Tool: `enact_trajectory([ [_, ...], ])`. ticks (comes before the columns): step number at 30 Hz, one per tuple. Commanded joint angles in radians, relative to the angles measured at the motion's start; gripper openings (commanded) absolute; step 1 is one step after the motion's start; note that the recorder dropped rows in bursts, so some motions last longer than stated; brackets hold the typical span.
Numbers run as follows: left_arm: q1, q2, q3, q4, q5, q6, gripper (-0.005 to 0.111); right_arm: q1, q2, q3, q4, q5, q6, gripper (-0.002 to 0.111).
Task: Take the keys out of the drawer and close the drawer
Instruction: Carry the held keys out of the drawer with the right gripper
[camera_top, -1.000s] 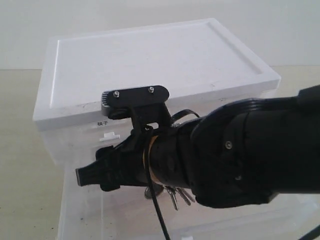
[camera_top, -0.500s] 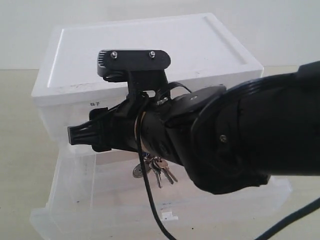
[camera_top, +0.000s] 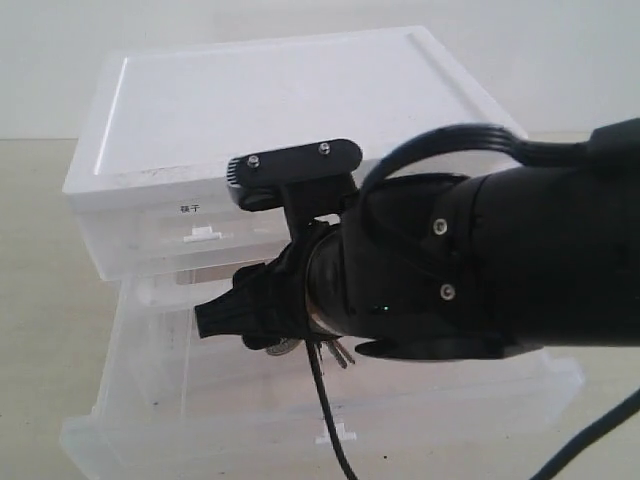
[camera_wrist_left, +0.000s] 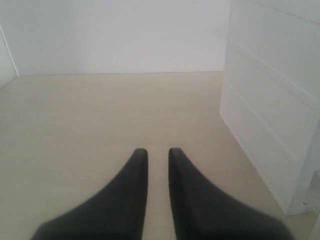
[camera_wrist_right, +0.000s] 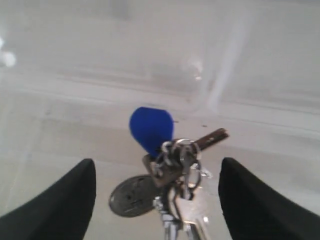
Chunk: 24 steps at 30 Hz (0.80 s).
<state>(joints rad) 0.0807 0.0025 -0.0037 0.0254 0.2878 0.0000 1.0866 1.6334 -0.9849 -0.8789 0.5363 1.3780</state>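
- We see the drawer (camera_top: 150, 400) of the middle tier pulled far out of the white cabinet (camera_top: 280, 100). Its front edge with the small handle (camera_top: 335, 435) faces the exterior camera, and the inside is open from above.
- The right gripper (camera_wrist_right: 156, 161) reaches into this drawer from the right side. Its fingers (camera_wrist_right: 60, 200) are spread wide — released, they grasp nothing.
- The keys (camera_wrist_right: 182, 200) are in the drawer, between the two fingers, with free room on each side. We see no finger touching them. The blue tag (camera_wrist_right: 151, 130) lies on the far side from the wrist, and the oval fob (camera_wrist_right: 132, 195) is on the near side.
- In the exterior view the arm (camera_top: 480, 270) covers the middle of the drawer, so only a small part of the keys shows under it. A black cable (camera_top: 325, 420) runs down across the drawer.
- The left gripper (camera_wrist_left: 157, 150) hovers over the bare table (camera_wrist_left: 75, 110), near the side wall of the cabinet but apart from it. Its fingers are only slightly parted — we find nothing between them.
- The table is pale beige and smooth, and behind it stands a plain white wall (camera_wrist_left: 115, 35).
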Motion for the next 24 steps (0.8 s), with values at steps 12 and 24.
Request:
enact_trajectory([
  [12, 0.002, -0.003, 0.004, 0.000, -0.002, 0.000, 0.014, -0.060, 0.113, -0.005, 0.039, -0.102, -0.027, 0.048],
  [24, 0.002, -0.003, 0.004, 0.000, -0.002, 0.000, 0.014, -0.060, 0.147, -0.005, 0.085, -0.138, -0.218, 0.000],
])
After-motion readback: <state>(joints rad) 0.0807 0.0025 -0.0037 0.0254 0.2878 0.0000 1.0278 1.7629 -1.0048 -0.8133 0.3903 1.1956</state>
